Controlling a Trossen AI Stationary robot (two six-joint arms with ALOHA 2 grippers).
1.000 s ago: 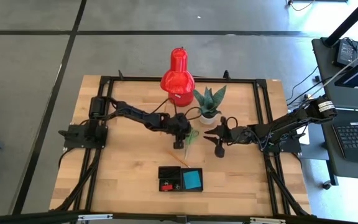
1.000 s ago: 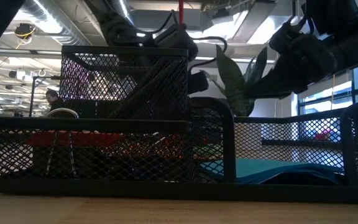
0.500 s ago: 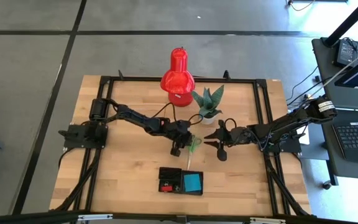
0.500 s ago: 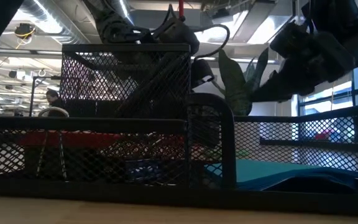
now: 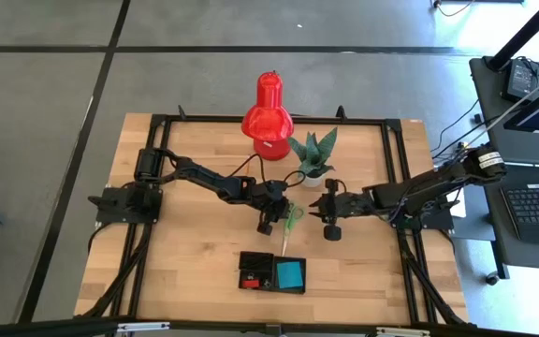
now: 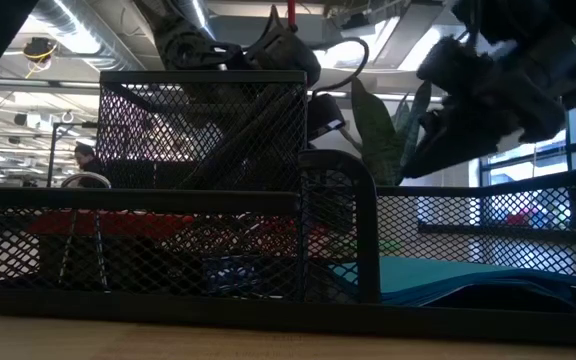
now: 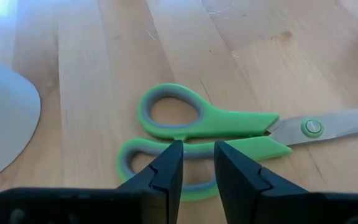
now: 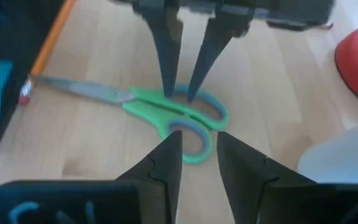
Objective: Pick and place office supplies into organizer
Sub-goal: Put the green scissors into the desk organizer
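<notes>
Already you have the organizer [image 5: 271, 272], near the front edge of the table [image 5: 185, 262], partly filled: the blue note pad [image 5: 289, 272] lies in its right compartment, a small red piece [image 5: 248, 274] shows in the left one, and the low view shows dark pens standing in the mesh cup. What is left, as far as you can see, is the green-handled scissors [image 7: 210, 127] and an orange pencil [image 8: 52, 37], both lying flat on the wood near the table's middle, between the organizer and the potted plant [image 5: 313, 157].

Your left gripper [image 7: 196, 163] hangs right over the scissors' handle loops, fingers parted only narrowly and holding nothing; whether the tips touch the handle you cannot tell. Your right gripper [image 8: 196, 149] faces it from the other side of the scissors, likewise slightly parted and empty.

So judge the task well along but unfinished: the scissors are not yet lifted, and the pencil waits beside the blades
</notes>
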